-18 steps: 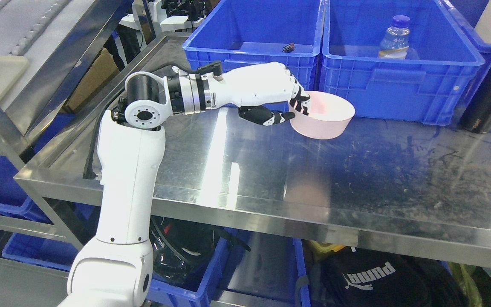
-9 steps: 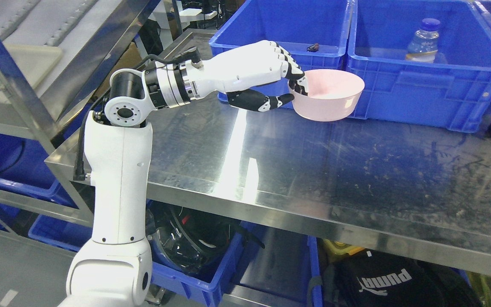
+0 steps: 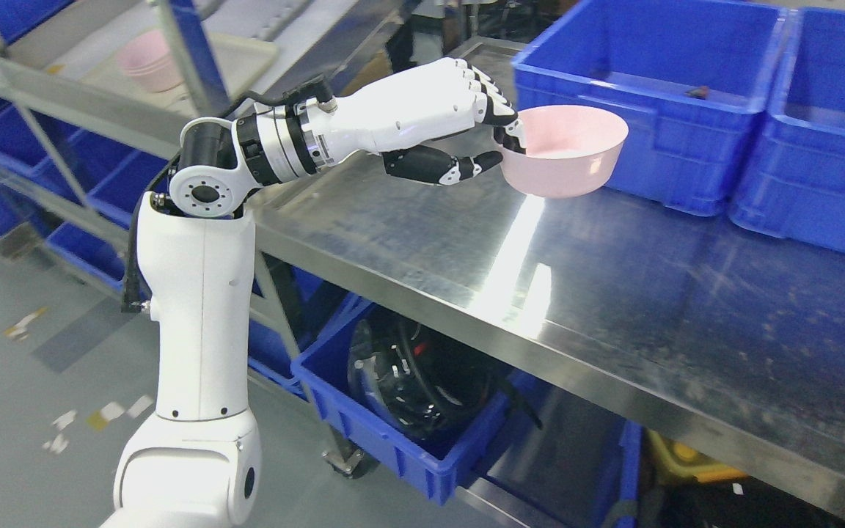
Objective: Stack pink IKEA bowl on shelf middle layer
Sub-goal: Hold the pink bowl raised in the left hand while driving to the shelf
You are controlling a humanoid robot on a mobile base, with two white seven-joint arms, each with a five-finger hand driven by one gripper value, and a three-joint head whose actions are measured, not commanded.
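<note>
Left hand (image 3: 492, 139) gripping the near rim of the pink bowl (image 3: 565, 160), bowl held above the steel surface (image 3: 554, 271), in front of a blue crate (image 3: 650, 110), other pink bowls (image 3: 145, 62) on the shelf (image 3: 85, 106) far left

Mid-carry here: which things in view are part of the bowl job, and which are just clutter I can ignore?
Part of the job:
- pink bowl, pinched at its rim by the left robot hand
- pink bowls already on the shelf at upper left

Just lying about:
- blue crates on the steel table
- blue bin of black gear under the table
</note>
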